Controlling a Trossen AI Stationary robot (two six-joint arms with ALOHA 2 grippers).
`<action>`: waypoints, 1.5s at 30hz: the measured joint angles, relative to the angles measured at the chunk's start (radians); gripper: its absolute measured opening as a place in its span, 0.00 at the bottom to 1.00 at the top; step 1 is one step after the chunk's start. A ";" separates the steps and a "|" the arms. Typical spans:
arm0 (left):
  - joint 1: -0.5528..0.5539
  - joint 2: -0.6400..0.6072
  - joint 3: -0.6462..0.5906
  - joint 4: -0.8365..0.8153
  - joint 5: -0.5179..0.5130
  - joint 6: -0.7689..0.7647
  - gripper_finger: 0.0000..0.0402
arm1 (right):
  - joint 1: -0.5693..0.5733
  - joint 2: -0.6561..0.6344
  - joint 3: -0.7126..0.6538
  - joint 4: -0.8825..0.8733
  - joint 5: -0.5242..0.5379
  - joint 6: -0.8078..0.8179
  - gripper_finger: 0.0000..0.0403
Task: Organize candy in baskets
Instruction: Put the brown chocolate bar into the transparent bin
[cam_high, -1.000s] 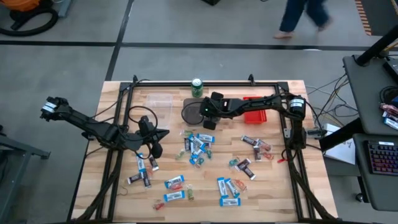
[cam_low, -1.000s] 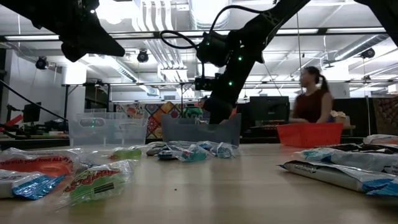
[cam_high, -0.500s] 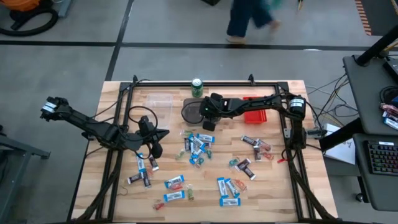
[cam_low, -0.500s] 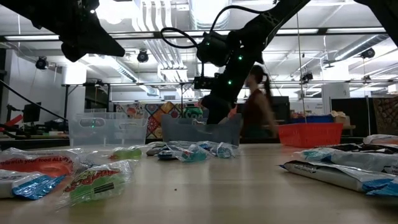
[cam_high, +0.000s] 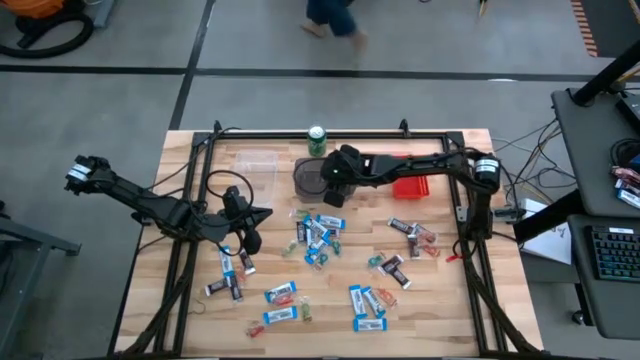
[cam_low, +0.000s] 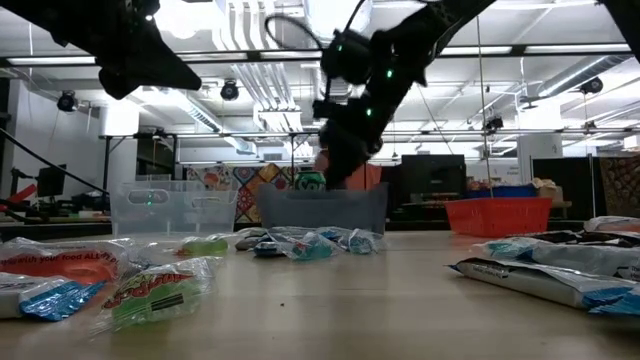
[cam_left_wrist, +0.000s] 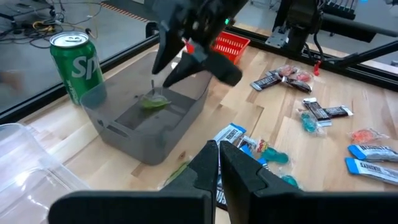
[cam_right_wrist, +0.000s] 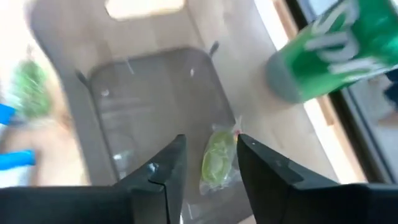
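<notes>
Green candy seen lying inside the grey basket

The right gripper (cam_right_wrist: 207, 163) is held above the grey basket (cam_high: 308, 180), fingers parted and empty; the green candy (cam_right_wrist: 217, 160) lies inside. The left gripper (cam_left_wrist: 219, 163) is closed, empty, over the table (cam_high: 450, 310).

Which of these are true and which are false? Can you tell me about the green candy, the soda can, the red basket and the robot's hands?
1. A green candy lies inside the grey bin. True.
2. The right gripper is squeezing the green candy. False: its fingers are open above the candy and it holds nothing.
3. The green soda can stands inside the grey bin. False: it stands on the table beside the bin.
4. The left gripper is shut and holds nothing. True.
5. The red basket sits at the front edge of the table. False: it sits near the back, right of the grey bin.
</notes>
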 joint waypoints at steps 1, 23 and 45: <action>0.000 0.000 0.000 0.000 0.000 0.000 0.00 | 0.007 -0.017 0.000 -0.008 0.000 0.009 0.35; -0.015 0.220 0.041 -0.046 0.559 -0.316 0.20 | 0.369 -0.440 -0.215 0.001 0.090 0.146 0.33; -0.080 0.702 0.391 -0.826 0.610 -0.877 0.38 | 0.413 -0.514 -0.377 0.150 0.192 0.153 0.33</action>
